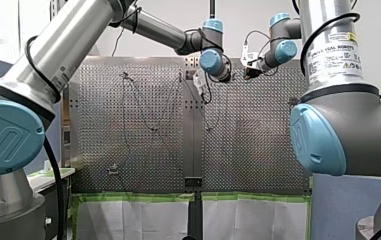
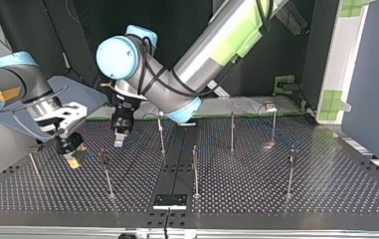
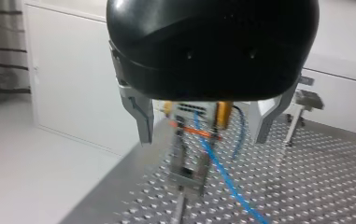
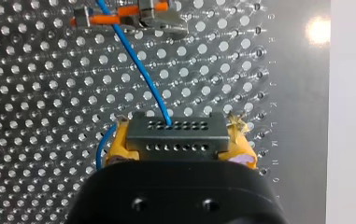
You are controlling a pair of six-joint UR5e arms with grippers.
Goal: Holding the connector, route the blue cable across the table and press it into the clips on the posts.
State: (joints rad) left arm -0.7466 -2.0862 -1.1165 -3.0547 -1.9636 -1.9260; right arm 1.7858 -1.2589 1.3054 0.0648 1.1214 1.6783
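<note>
My right gripper [image 4: 178, 150] is shut on the grey connector [image 4: 175, 127], with its yellow pads [image 4: 119, 142] on either side. The blue cable [image 4: 136, 63] runs from the connector to a clip [image 4: 159, 16] with an orange part, just ahead of the gripper. In the left wrist view my left gripper [image 3: 203, 140] is open, its metal fingers [image 3: 140, 116] wide apart and holding nothing. Ahead of it stand the connector [image 3: 192, 109], the blue cable [image 3: 217, 168] and a clip post [image 3: 187, 163]. In the top view my left gripper [image 2: 119, 140] hangs just right of my right gripper [image 2: 72, 160].
Several thin posts stand on the perforated table [image 2: 326, 184], among them ones at the middle [image 2: 195, 169], behind it [image 2: 232, 130] and at the right [image 2: 290, 169]. A black plate [image 2: 169, 200] lies at the near edge in the top view. White panels stand beyond the table's edge.
</note>
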